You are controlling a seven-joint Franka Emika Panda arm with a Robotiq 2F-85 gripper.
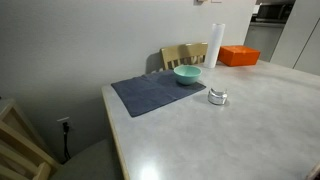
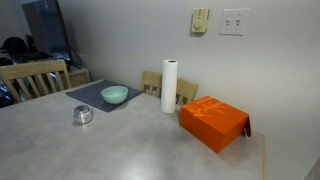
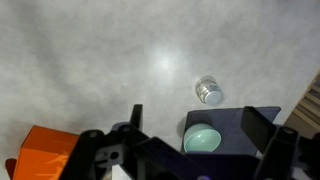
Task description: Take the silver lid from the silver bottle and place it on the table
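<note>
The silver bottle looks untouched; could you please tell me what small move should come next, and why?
Probably lower the tool toward the silver bottle, centring over it. In the wrist view the jaws stand wide open, high above the table, and the bottle appears small, just beyond them beside the teal bowl.

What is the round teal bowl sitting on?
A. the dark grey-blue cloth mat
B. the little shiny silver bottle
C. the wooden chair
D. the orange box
A: in both exterior views the round teal bowl rests on the dark grey-blue cloth mat, apart from everything else on the table.
</note>
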